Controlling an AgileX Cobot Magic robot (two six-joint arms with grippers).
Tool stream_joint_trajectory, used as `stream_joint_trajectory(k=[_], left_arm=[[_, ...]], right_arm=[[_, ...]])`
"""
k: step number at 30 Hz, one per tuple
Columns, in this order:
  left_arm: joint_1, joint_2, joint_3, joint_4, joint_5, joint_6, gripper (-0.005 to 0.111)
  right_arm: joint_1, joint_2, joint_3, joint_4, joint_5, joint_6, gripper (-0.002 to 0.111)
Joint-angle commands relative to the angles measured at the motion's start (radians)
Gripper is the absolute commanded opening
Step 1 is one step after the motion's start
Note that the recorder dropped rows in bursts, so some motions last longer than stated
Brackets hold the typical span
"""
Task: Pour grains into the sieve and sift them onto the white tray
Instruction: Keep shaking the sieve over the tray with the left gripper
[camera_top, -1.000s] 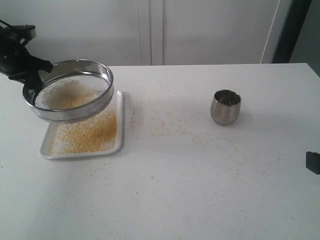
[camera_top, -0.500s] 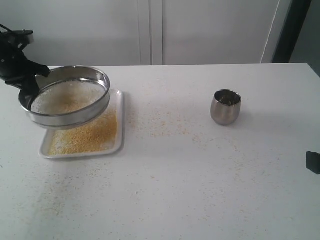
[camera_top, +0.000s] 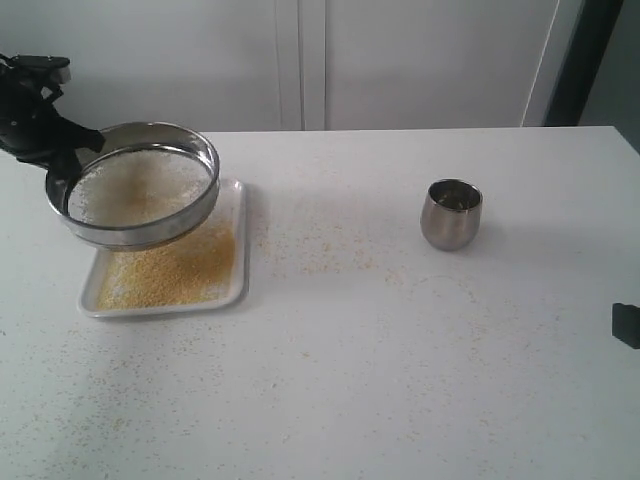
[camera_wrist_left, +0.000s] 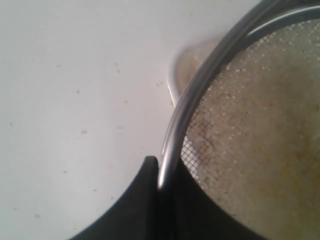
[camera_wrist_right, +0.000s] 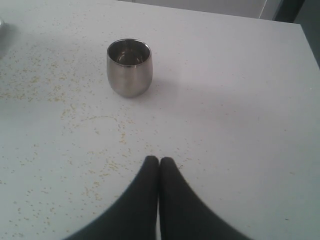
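Observation:
My left gripper (camera_top: 62, 166) is shut on the rim of the sieve (camera_top: 140, 236) and holds it in the air over the far end of the white tray (camera_top: 241, 262). Whitish and tan grains (camera_top: 138, 186) lie on the mesh. A layer of fine yellow grains (camera_top: 172, 271) covers the tray below. In the left wrist view the steel rim (camera_wrist_left: 200, 95) runs between my two fingers, at the left gripper (camera_wrist_left: 162, 170), with grains (camera_wrist_left: 260, 130) on the mesh. My right gripper (camera_wrist_right: 159, 161) is shut on nothing, high over the table near the steel cup (camera_wrist_right: 129, 67).
The small rounded steel cup (camera_top: 451, 214) stands upright at the right of the table. Stray grains (camera_top: 320, 250) are scattered over the tabletop between tray and cup. A dark part (camera_top: 626, 325) shows at the right edge of the exterior view.
The sieve has shifted slightly left and back, and its tilt is about the same, still held over the tray. More whitish grains show on the mesh. The right gripper and cup stayed put.

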Motion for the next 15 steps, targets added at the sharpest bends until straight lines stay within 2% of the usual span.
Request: stream_joint_trajectory(k=[1,2,4,5,7,8,10,12,13,15], left_arm=[[-0.006,-0.014,-0.002,-0.116,0.140,-0.018,0.000],[-0.010,-0.011,-0.002,-0.127,0.186,0.059,0.000],[-0.017,-0.004,-0.002,-0.122,0.142,0.133,0.000],[-0.017,-0.002,-0.002,-0.114,0.064,0.119,0.000],[-0.017,-0.002,-0.002,-0.104,0.026,0.019,0.000],[-0.017,-0.006,-0.011,-0.106,0.066,-0.044,0.000],[-0.020,-0.013,-0.012,-0.123,0.162,-0.027,0.000],[-0.028,-0.011,-0.012,-0.116,0.156,0.091,0.000],[-0.028,-0.011,-0.012,-0.088,0.129,0.088,0.000],[-0.004,-0.013,-0.019,0.007,0.086,-0.090,0.000]], right_arm=[[-0.003,0.000,-0.005,0.001,-0.006,-0.005,0.000],[-0.003,0.000,-0.005,0.001,-0.006,-0.005,0.000],[-0.003,0.000,-0.005,0.001,-0.006,-0.005,0.000],[-0.003,0.000,-0.005,0.001,-0.006,-0.005,0.000],[-0.003,0.000,-0.005,0.001,-0.006,-0.005,0.000],[-0.003,0.000,-0.005,0.001,-0.006,-0.005,0.000],[-0.003,0.000,-0.005,0.001,-0.006,-0.005,0.000],[-0.003,0.000,-0.005,0.001,-0.006,-0.005,0.000],[-0.003,0.000,-0.005,0.001,-0.006,-0.005,0.000],[-0.003,0.000,-0.005,0.001,-0.006,-0.005,0.000]])
